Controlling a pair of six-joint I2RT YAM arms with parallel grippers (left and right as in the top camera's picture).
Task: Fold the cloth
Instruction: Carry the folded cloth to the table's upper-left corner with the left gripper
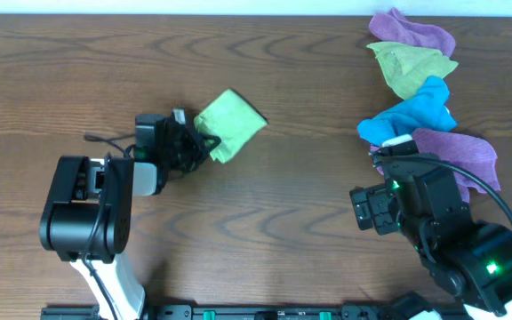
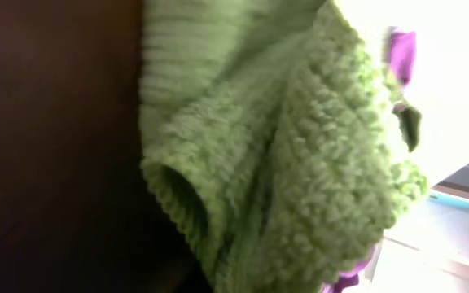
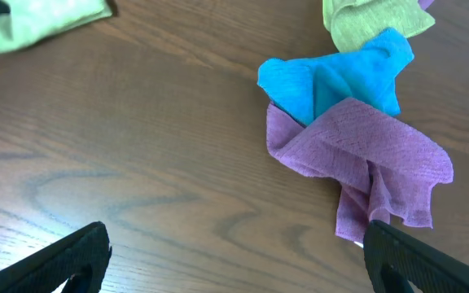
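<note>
A small light-green cloth (image 1: 231, 123) lies folded over on the wooden table, left of centre. My left gripper (image 1: 201, 144) is at its near-left edge and looks shut on it. In the left wrist view the green cloth (image 2: 300, 163) fills the frame close up and hides the fingers. It also shows at the top left of the right wrist view (image 3: 39, 20). My right gripper (image 3: 234, 260) is open and empty above bare wood, its right finger beside a purple cloth (image 3: 365, 163). In the overhead view the right gripper (image 1: 389, 156) sits at the right.
A pile of crumpled cloths runs along the right side: a purple cloth (image 1: 412, 31) at the back, an olive-green cloth (image 1: 412, 67), a blue cloth (image 1: 412, 116) and a purple cloth (image 1: 460, 156) nearest the right arm.
</note>
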